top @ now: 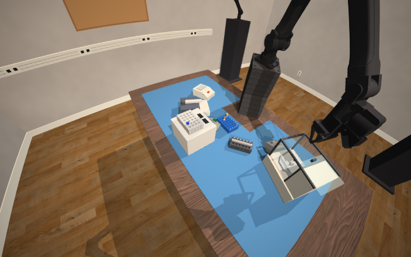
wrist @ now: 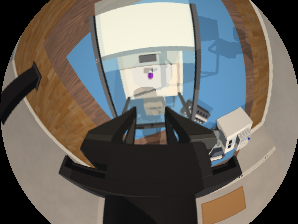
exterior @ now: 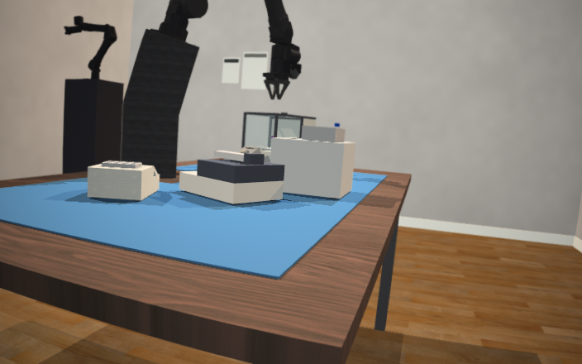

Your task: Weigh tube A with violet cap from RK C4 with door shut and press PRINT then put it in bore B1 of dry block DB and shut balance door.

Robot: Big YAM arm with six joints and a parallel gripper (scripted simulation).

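The balance [top: 278, 182] [wrist: 178, 87] stands on the mat, its sloping front [wrist: 154, 106] towards the arm's base. Its glass door is slid back, with the dark handle [top: 313, 159] [wrist: 147, 58] behind the pan and glass overhanging the rear. Tube A's violet cap [wrist: 150, 75] shows from above over the pan; its body is hidden. My gripper [top: 313, 141] [exterior: 275, 98] [wrist: 150, 110] is partly open and empty, above the front end of the glass box. The dry block [top: 203, 92] [exterior: 121, 182] stands at the far end. PRINT cannot be made out.
The magnet block [top: 240, 145] is beside the balance. The mixer [top: 189, 141] [exterior: 317, 171] holds a blue-capped tube [top: 187, 122]. The spectrophotometer [top: 204, 106] [exterior: 233, 190] is beyond it. The blue rack [top: 229, 125] holds orange and yellow caps; a green cap [top: 215, 120] shows near it.
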